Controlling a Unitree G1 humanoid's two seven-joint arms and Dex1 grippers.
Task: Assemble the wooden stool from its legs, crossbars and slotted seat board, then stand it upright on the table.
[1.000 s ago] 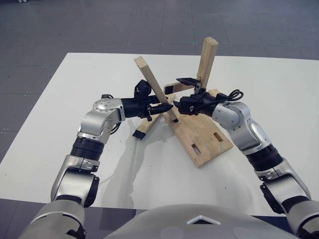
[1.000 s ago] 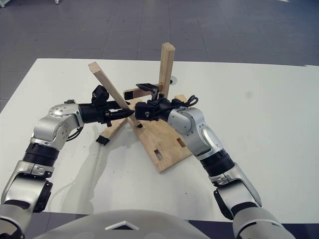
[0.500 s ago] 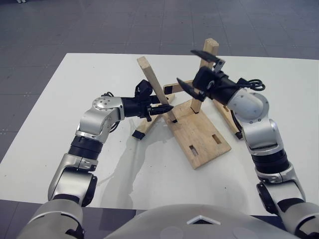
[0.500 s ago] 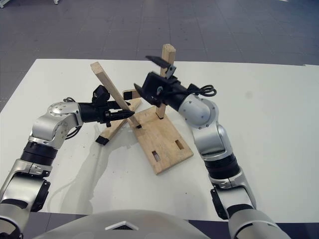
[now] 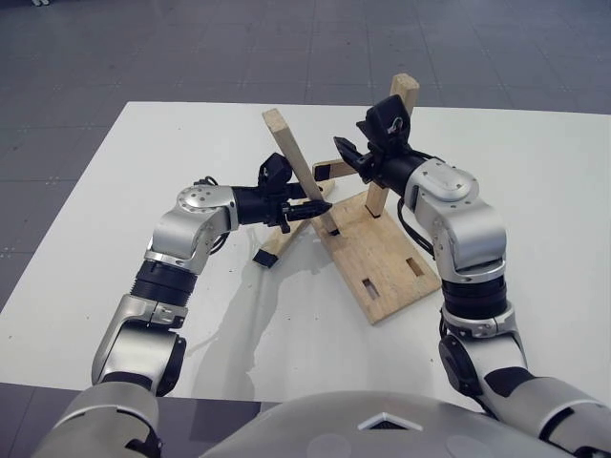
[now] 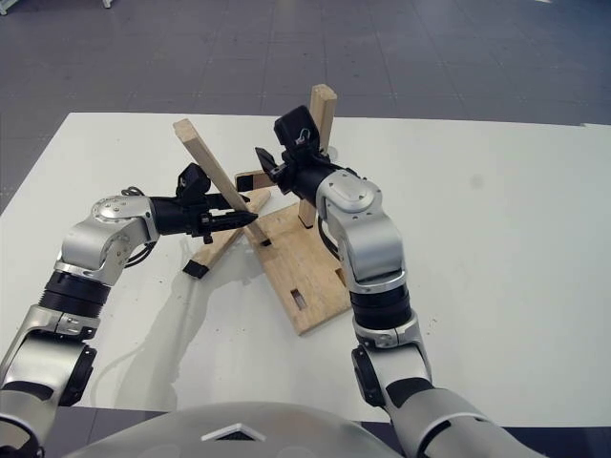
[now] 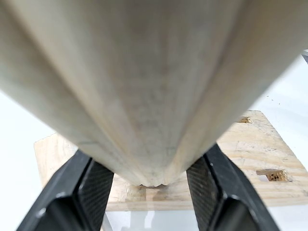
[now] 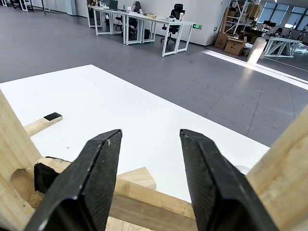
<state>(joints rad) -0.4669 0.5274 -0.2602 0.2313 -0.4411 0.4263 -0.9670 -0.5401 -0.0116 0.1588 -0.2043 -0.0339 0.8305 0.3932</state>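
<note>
Pale wood seat board [image 5: 382,262] lies flat mid-table [image 5: 143,191], with its long axis running far-left to near-right. The upright leg [image 5: 393,124] stands at its far end. The leaning leg [image 5: 289,157] tilts up and to the left, with the left gripper [image 5: 323,206] fingers clamped low on it. The right gripper [image 8: 150,139] fingers are partly open over the crossbar [image 8: 144,202]. Can see the leaning leg's foot.

seat board [image 5: 382,260] on table [image 5: 162,153] | leaning leg [image 5: 289,153] left | upright leg [image 5: 404,97] seemingly behind

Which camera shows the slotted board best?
The left eye view: nearly the whole slotted seat board, slots included; the right eye view matches. The left wrist view catches one end behind the held leg. Right wrist view: unclear.
</note>
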